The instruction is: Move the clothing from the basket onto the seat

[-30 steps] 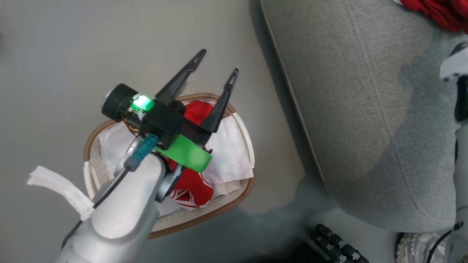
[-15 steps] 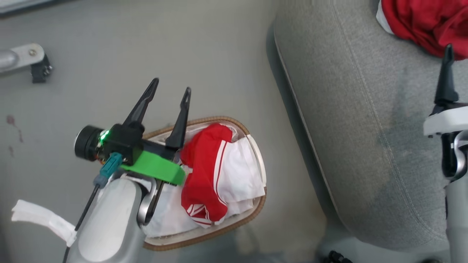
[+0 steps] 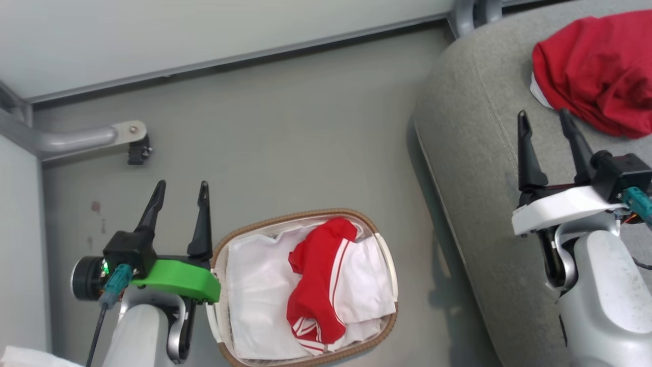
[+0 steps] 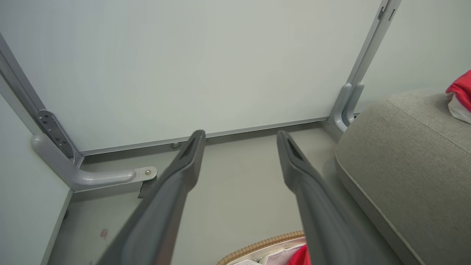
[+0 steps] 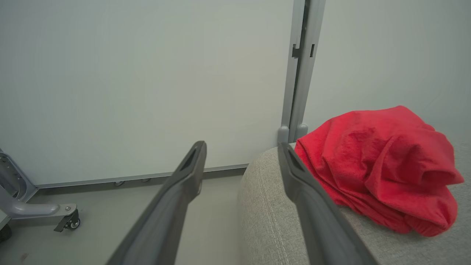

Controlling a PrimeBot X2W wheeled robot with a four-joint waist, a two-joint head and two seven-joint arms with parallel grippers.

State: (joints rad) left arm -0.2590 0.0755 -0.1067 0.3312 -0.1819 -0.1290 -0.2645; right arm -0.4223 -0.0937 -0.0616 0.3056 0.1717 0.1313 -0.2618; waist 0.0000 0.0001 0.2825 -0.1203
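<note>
A crumpled red garment (image 3: 596, 71) lies on the grey seat (image 3: 473, 193) at the upper right; it also shows in the right wrist view (image 5: 379, 169). Another red garment with white stripe trim (image 3: 316, 285) lies in the oval basket (image 3: 305, 215) on a white liner. My right gripper (image 3: 545, 118) hovers open over the seat, just left of the red pile, holding nothing. My left gripper (image 3: 182, 187) stands open above the floor, left of the basket, empty. In the left wrist view, the basket's rim (image 4: 265, 244) peeks in at the bottom.
A pale wall panel (image 3: 204, 30) with a metal frame runs along the back. A grey metal foot with a caster (image 3: 91, 138) sticks out at the left. Smooth grey floor (image 3: 285, 148) lies between basket and wall. A frame post (image 5: 300, 70) stands behind the seat.
The camera has tilted up, so wall and seat back came into view. My right gripper has opened and drawn back from the red garment on the seat. My left gripper moved off the basket leftward.
</note>
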